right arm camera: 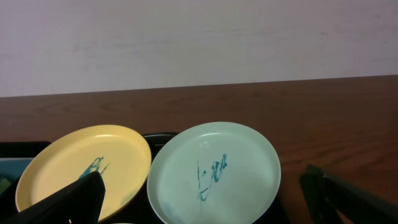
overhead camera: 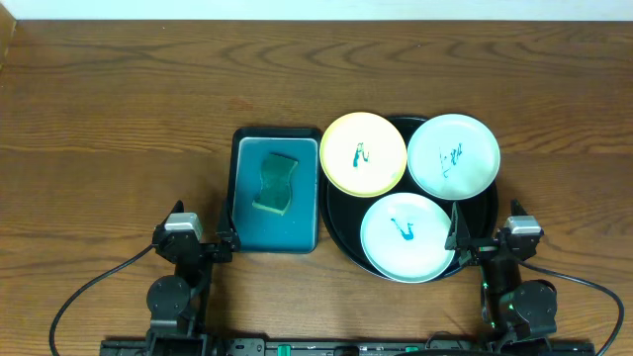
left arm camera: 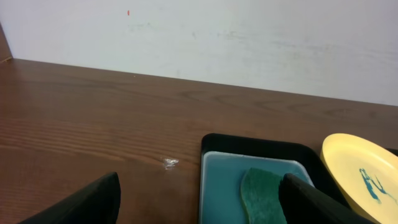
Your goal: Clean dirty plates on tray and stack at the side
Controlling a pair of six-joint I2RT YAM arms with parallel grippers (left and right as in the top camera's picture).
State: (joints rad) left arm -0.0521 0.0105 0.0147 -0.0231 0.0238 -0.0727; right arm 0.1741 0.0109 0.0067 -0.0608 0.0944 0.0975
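Overhead view: the black tray (overhead camera: 339,216) sits right of centre on the bench (overhead camera: 119,119) and carries all three plates. The yellow plate (overhead camera: 363,152) lies at the far left of the tray, with its edge overhanging the rim toward the teal tray (overhead camera: 302,225). The far mint plate (overhead camera: 454,155) occupies the far right, also over the rim. The near mint plate (overhead camera: 407,237) lies at the near side, just beside the other two.

Condition of the plates:
- Each plate carries a teal scribble stain near its centre.
- The right wrist view confirms the marks on the yellow plate and the far mint plate.
- No plate shows a wiped surface.

Cleaning tool: a green sponge (overhead camera: 276,182) lies inside the teal tray, to the left of the black tray. Nothing touches it.

Hand state:
- The left hand (overhead camera: 205,232) rests at the near edge of the bench, near the teal tray, with its fingers spread wide and nothing between them.
- The right hand (overhead camera: 485,235) rests at the near edge beside the black tray, fingers likewise wide and empty. One finger stands close to the near mint plate, and contact cannot be confirmed.

Progress assessment: no step of the task appears complete. No plate stands at the side of the tray, and no stack exists. Judged from this layout, all three plates need wiping and stacking.
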